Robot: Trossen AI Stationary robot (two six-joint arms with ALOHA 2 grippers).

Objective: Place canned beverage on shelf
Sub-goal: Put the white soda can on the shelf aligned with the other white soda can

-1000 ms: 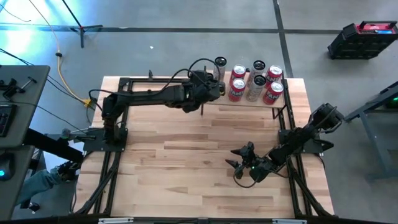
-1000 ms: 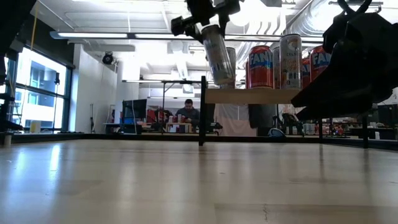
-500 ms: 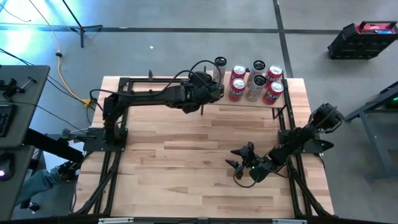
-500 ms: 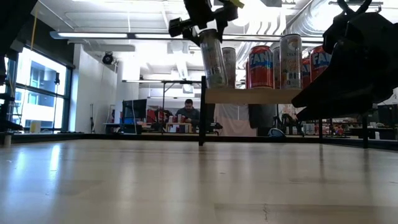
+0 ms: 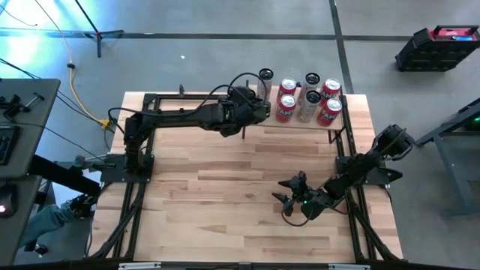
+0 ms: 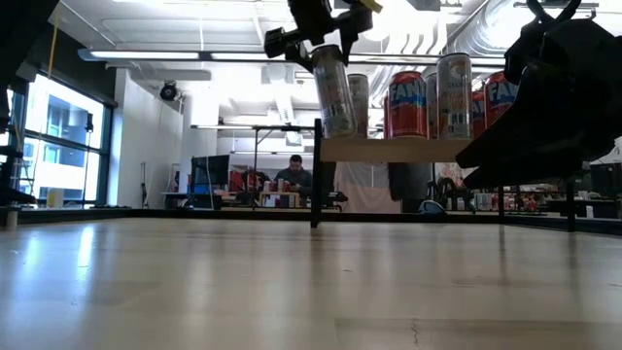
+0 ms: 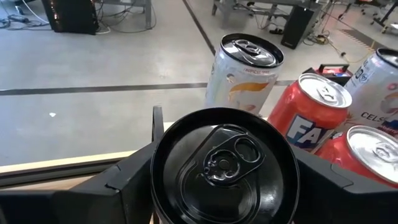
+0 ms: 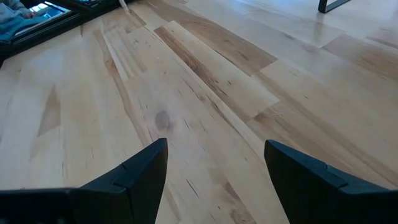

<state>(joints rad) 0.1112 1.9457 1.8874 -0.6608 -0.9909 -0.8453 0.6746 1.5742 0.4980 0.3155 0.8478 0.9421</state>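
the table (image 5: 225, 187) is a broad planked top, and at its far right corner stands the shelf (image 6: 408, 150), a small pale board raised on thin black uprights. on it are several cans already: red cans (image 5: 287, 86) and pale ones, filling most of the board and leaving only its left end free.

the left arm reaches across the far side of the table, and the left gripper (image 5: 255, 109) holds the black-topped can (image 7: 224, 168) from above, jaws closed around its upper rim. in the low view this can (image 6: 333, 90) leans a little, its base at about board height over the shelf's left edge; whether the base touches the wood i cannot tell. just beyond it stands a pale can (image 7: 242, 71), with a red one beside that.

to do this step well, the can should be brought upright before the weight goes down, and set fully onto the board rather than half over the edge by the black upright. it should stay clear of the pale can behind it, since a nudge could topple the row. the jaws should part only once the base sits flat.

the right gripper (image 8: 214, 171) waits low over the near right of the table, jaws apart and empty.
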